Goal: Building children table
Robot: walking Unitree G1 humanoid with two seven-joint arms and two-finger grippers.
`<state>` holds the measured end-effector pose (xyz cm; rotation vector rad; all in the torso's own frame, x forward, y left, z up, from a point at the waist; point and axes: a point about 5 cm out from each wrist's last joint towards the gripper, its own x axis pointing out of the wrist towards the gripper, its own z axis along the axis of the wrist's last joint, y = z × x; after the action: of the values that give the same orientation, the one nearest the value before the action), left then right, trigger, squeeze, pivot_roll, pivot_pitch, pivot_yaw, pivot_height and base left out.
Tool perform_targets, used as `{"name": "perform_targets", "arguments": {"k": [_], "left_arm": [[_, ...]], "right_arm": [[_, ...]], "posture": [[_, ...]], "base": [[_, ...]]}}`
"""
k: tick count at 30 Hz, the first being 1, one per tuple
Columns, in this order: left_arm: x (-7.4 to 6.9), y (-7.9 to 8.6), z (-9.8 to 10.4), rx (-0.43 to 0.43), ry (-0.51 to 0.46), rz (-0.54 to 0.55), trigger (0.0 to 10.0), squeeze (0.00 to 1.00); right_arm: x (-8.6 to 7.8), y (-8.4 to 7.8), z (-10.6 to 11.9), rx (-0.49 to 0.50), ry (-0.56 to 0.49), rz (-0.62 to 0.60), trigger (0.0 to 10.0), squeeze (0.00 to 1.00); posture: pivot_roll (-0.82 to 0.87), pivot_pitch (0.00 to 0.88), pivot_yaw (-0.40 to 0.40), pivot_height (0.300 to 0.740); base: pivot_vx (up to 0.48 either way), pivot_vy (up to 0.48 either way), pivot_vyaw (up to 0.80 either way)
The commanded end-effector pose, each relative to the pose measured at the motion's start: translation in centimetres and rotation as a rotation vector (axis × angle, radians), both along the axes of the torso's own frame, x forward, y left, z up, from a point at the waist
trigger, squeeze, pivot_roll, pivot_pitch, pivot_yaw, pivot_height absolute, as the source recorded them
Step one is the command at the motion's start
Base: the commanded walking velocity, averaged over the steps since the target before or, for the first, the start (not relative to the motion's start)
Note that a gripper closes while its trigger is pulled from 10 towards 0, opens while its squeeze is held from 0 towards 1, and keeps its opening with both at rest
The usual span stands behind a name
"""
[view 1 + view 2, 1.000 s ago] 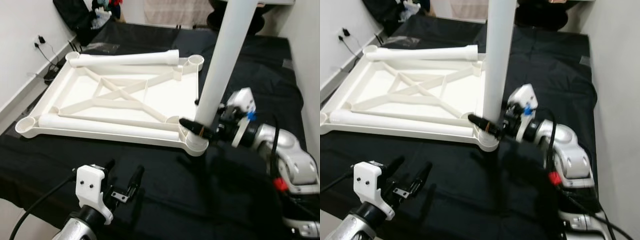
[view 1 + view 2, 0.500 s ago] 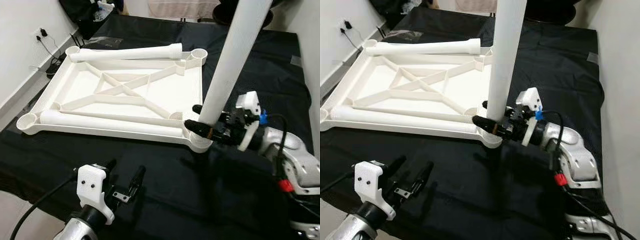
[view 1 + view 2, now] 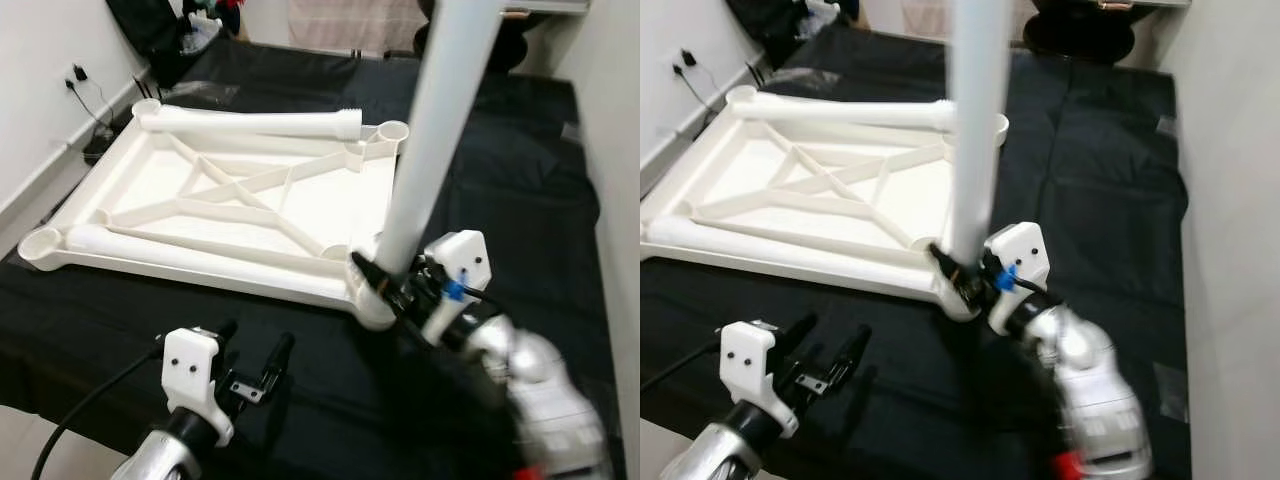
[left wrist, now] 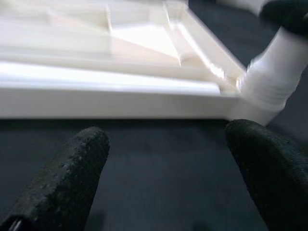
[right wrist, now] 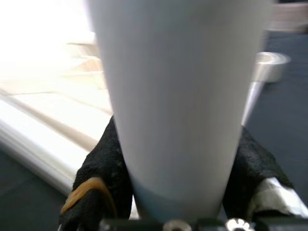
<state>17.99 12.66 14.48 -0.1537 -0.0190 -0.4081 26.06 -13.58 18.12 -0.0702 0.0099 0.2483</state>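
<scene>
The white table top (image 3: 335,200) lies upside down on the black cloth. One white leg (image 3: 250,122) lies along its far edge and another (image 3: 200,255) along its near edge. A third leg (image 3: 430,130) stands upright in the near right corner socket (image 3: 372,308). My right gripper (image 3: 385,283) is shut on the base of this leg, and its black fingers (image 5: 103,178) hug the white tube (image 5: 178,96). My left gripper (image 3: 255,336) hovers open over the cloth in front of the table's near edge, with nothing between its fingers (image 4: 62,178).
Black cloth (image 3: 500,150) covers the work table around the table top. A white wall with a socket and cables (image 3: 75,80) runs along the left, and dark bags (image 3: 150,30) sit at the far left. Another white wall (image 3: 1240,150) stands close on the right.
My right arm has swung from the right side of the upright leg toward its near side, still holding it. The leg stays in the corner socket. The left gripper has not moved.
</scene>
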Motion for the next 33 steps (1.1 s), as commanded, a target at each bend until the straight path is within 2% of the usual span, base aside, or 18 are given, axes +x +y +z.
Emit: {"name": "perform_targets", "arguments": {"k": [1, 5, 7, 11, 12, 14, 15, 16, 17, 18, 19, 21, 23, 25, 26, 28, 32, 33], "left_arm": [[0.0, 0.1, -0.7, 0.011, 0.021, 0.014, 10.0, 0.00], [0.5, -0.1, -0.9, 0.008, 0.015, 0.018, 10.0, 0.00], [0.7, -0.1, -0.9, 0.008, 0.012, 0.019, 10.0, 0.00], [0.8, 0.0, -1.0, 0.008, 0.010, 0.019, 10.0, 0.00], [0.8, 0.0, -1.0, 0.008, 0.009, 0.019, 10.0, 0.00], [0.8, 0.0, -1.0, 0.008, 0.009, 0.019, 10.0, 0.00], [0.7, 0.0, -1.0, 0.009, 0.010, 0.019, 10.0, 0.00], [0.7, 0.0, -1.0, 0.009, 0.010, 0.019, 10.0, 0.00], [0.6, 0.0, -1.0, 0.009, 0.011, 0.018, 10.0, 0.00], [0.5, 0.0, -1.0, 0.009, 0.011, 0.017, 10.0, 0.00], [0.5, 0.0, -1.0, 0.009, 0.011, 0.017, 10.0, 0.00], [0.2, 0.0, -0.8, 0.008, 0.010, 0.014, 10.0, 0.00], [0.2, 0.0, -0.8, 0.008, 0.010, 0.014, 10.0, 0.00], [0.0, -0.1, -0.6, 0.007, 0.009, 0.011, 10.0, 0.00], [0.0, -0.1, -0.6, 0.007, 0.009, 0.011, 10.0, 0.00], [-0.3, -0.1, -0.5, 0.007, 0.007, 0.011, 10.0, 0.00], [-0.4, -0.1, -0.4, 0.007, 0.007, 0.011, 10.0, 0.00], [-0.5, -0.1, -0.3, 0.007, 0.007, 0.009, 10.0, 0.00]], "right_arm": [[0.0, -2.2, -4.9, -0.080, 0.251, -0.180, 0.0, 0.00], [1.2, -2.5, -4.4, -0.114, 0.223, -0.204, 0.0, 0.00], [2.2, -3.3, -3.6, -0.125, 0.191, -0.249, 0.0, 0.00], [2.8, -3.6, -3.0, -0.128, 0.172, -0.285, 0.0, 0.00], [3.0, -3.3, -2.8, -0.142, 0.165, -0.258, 7.5, 0.00], [3.0, -3.3, -2.8, -0.142, 0.165, -0.258, 7.5, 0.00], [3.1, -2.8, -2.3, -0.114, 0.138, -0.203, 10.0, 0.07], [3.1, -2.8, -2.3, -0.114, 0.138, -0.203, 10.0, 0.07], [3.2, -2.2, -1.7, -0.106, 0.097, -0.126, 10.0, 0.62], [3.4, -1.6, -0.3, -0.069, 0.013, 0.023, 10.0, 1.00], [3.4, -1.6, -0.3, -0.069, 0.013, 0.023, 10.0, 1.00], [3.8, -2.1, 2.0, -0.042, -0.088, 0.213, 10.0, 1.00], [3.8, -2.1, 2.0, -0.042, -0.088, 0.213, 10.0, 1.00], [4.4, -3.3, 3.6, -0.065, -0.128, 0.296, 10.0, 1.00], [4.4, -3.3, 3.6, -0.065, -0.128, 0.296, 10.0, 1.00], [5.1, -4.1, 4.5, -0.122, -0.136, 0.408, 10.0, 1.00], [5.3, -4.3, 4.7, -0.146, -0.129, 0.457, 10.0, 1.00], [5.8, -4.6, 5.2, -0.164, -0.123, 0.521, 10.0, 0.95]], "posture": [[-0.01, 0.136, -0.002, 0.740], [-0.01, 0.125, -0.004, 0.740], [-0.01, 0.114, 0.001, 0.740], [-0.01, 0.113, -0.001, 0.740], [-0.01, 0.116, -0.001, 0.740], [-0.01, 0.116, -0.001, 0.740], [-0.01, 0.118, -0.002, 0.740], [-0.01, 0.118, -0.002, 0.740], [-0.01, 0.122, -0.005, 0.740], [-0.01, 0.136, 0.003, 0.740], [-0.01, 0.136, 0.003, 0.740], [-0.01, 0.149, 0.004, 0.740], [-0.01, 0.149, 0.004, 0.740], [0.00, 0.168, 0.007, 0.740], [0.00, 0.168, 0.007, 0.740], [0.00, 0.183, 0.018, 0.740], [0.00, 0.183, 0.018, 0.740], [0.02, 0.203, 0.017, 0.740]], "base": [[0.000, 0.000, 0.00], [0.000, 0.000, 0.00], [0.000, 0.000, 0.00], [0.000, 0.000, 0.00], [0.000, 0.000, 0.00], [0.000, 0.000, 0.00], [0.000, 0.000, 0.00], [0.000, 0.000, 0.00], [0.000, 0.000, 0.00], [0.000, 0.000, 0.00], [0.000, 0.000, 0.00], [0.000, 0.000, 0.00], [0.000, 0.000, 0.00], [0.000, 0.000, 0.00], [0.000, 0.000, 0.00], [0.000, 0.000, 0.00], [0.000, 0.000, 0.00], [0.000, 0.000, 0.00]]}}
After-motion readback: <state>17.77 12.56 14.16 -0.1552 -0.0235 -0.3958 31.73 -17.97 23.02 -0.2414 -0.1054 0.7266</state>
